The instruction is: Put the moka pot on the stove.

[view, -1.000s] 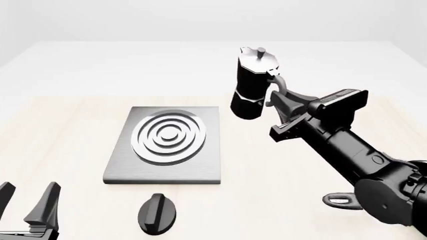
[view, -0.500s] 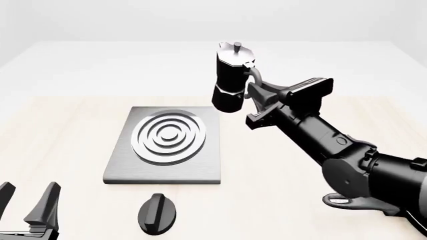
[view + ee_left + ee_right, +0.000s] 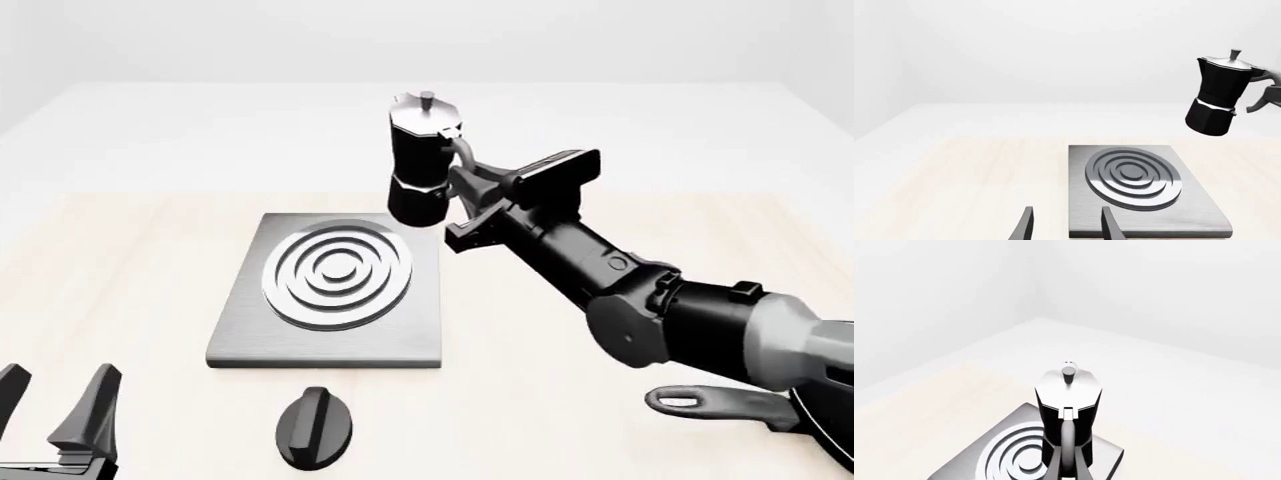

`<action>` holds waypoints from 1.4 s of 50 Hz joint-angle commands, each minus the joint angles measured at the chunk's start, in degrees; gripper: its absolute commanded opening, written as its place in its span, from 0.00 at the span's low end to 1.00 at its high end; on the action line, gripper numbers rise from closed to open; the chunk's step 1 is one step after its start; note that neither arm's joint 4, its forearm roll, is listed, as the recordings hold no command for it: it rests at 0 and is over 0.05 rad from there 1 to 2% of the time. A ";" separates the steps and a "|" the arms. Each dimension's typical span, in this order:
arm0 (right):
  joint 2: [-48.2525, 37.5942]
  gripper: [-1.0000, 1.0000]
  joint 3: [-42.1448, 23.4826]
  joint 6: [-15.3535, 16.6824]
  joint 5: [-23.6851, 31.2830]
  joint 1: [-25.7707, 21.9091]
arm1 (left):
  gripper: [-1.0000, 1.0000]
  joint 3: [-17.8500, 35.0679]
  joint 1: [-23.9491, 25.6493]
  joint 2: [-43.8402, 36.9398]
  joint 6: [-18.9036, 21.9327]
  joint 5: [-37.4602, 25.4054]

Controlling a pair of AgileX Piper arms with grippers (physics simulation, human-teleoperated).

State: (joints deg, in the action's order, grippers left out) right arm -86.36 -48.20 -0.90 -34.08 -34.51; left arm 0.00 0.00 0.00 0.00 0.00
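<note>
The moka pot (image 3: 419, 160) hangs in the air, slightly tilted, glossy black with a silvery lid and black knob. My right gripper (image 3: 470, 183) is shut on its grey side handle. In the front view it hovers over the far right corner of the stove (image 3: 254, 335), a flat grey slab with silver-white burner rings. The left wrist view shows the moka pot (image 3: 1216, 95) high above the stove (image 3: 1081, 162). Seen from the right wrist, the moka pot (image 3: 1067, 405) is over the stove (image 3: 1106, 454). My left gripper (image 3: 54, 402) is open and empty at the near left corner; its fingers (image 3: 1027, 223) show.
A black oval knob (image 3: 316, 427) lies on the table in front of the stove. A frying pan's handle (image 3: 705, 403) pokes in at the near right, under my right arm.
My right gripper has carried the moka pot leftward from beyond the stove's right side to over its far right corner. The left gripper has not moved.
</note>
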 commanded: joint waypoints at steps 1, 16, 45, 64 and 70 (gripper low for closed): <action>-2.87 0.00 -3.23 -0.34 -0.26 -1.38 | 1.00 0.00 0.00 0.00 0.00 0.00; -6.62 0.00 -5.60 -0.93 -0.43 -2.93 | 1.00 0.00 0.00 0.00 0.00 0.00; -12.41 0.00 -8.12 -2.61 -1.76 -4.73 | 1.00 0.00 0.00 0.00 0.00 0.00; -16.08 0.00 -9.94 -3.23 -2.46 -6.06 | 1.00 0.00 0.00 0.00 0.00 0.00; -16.97 0.00 -10.57 -3.27 -2.25 -6.56 | 1.00 0.00 0.00 0.00 0.00 0.00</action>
State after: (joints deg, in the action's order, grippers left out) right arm -102.20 -57.18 -3.70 -36.11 -40.26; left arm 0.00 0.00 0.00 0.00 0.00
